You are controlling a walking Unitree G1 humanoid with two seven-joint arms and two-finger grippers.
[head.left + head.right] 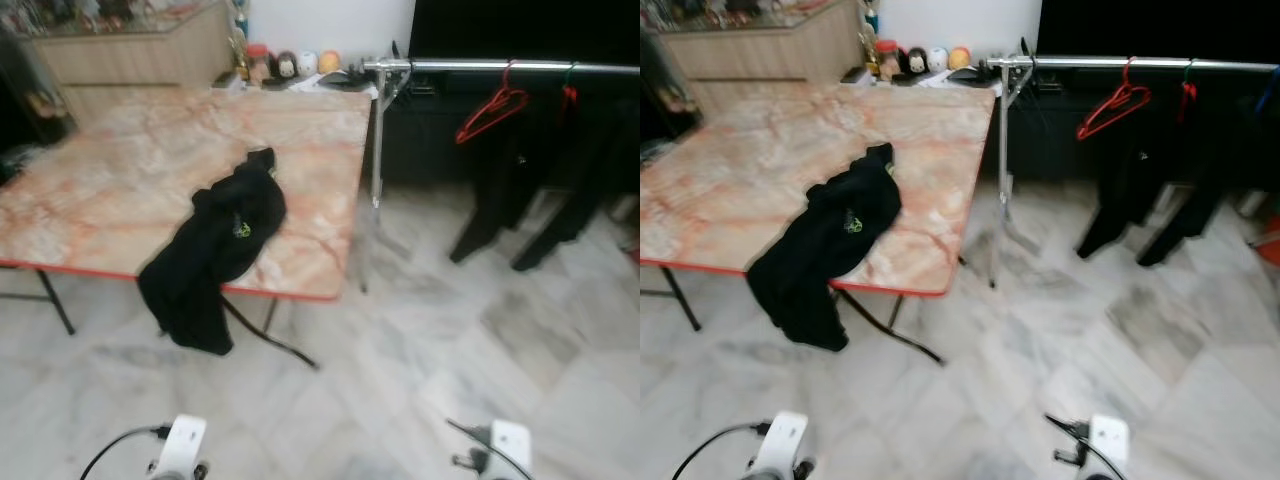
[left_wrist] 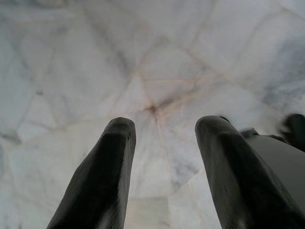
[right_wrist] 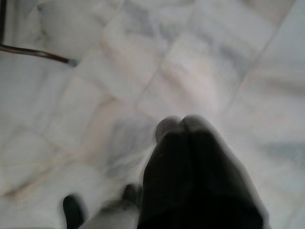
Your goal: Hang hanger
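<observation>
Overhanging table edge (image 1: 300, 296), black garment (image 1: 215, 245)

no readable text; the black garment (image 1: 215, 245) bears an illegible yellow-green mark.

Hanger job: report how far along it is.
Done: an empty red hanger already hangs on the silver rail, beside dark clothes hung there. In hand: nothing; the left gripper is open and the right gripper shut on nothing, both pointing at the marble floor. Left: a black garment lies draped over the edge of the marble-top table, untouched.
</observation>
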